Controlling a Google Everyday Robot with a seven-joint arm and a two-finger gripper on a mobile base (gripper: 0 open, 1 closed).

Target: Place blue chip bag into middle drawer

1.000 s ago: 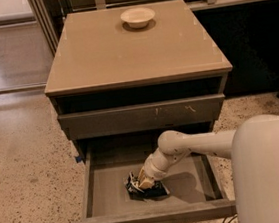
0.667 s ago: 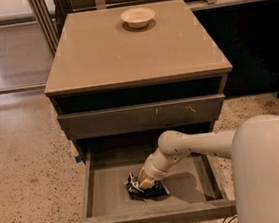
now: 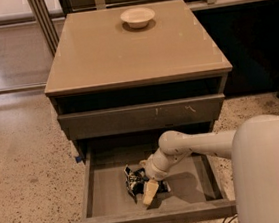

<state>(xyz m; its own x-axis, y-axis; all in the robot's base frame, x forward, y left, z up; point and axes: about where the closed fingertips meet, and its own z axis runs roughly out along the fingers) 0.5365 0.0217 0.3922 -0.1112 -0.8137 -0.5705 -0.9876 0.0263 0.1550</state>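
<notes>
The blue chip bag (image 3: 133, 178), dark and crumpled with white print, lies on the grey floor of the pulled-out middle drawer (image 3: 107, 200), near its centre. My gripper (image 3: 142, 186) reaches down into the drawer from the right on a pale arm and sits right at the bag. One pale finger (image 3: 149, 192) stands out at the bag's front right side, spread away from it; the other is mostly hidden behind the wrist. The bag rests on the drawer floor.
A closed grey drawer front with pale scratches (image 3: 140, 117) hangs over the back of the open drawer. A cream bowl (image 3: 138, 16) stands at the back of the tan cabinet top (image 3: 133, 54). My white body (image 3: 272, 174) fills the lower right. Speckled floor lies to the left.
The pale finger has swung out to the front of the bag. The arm and the bag have stayed in place in the drawer.
</notes>
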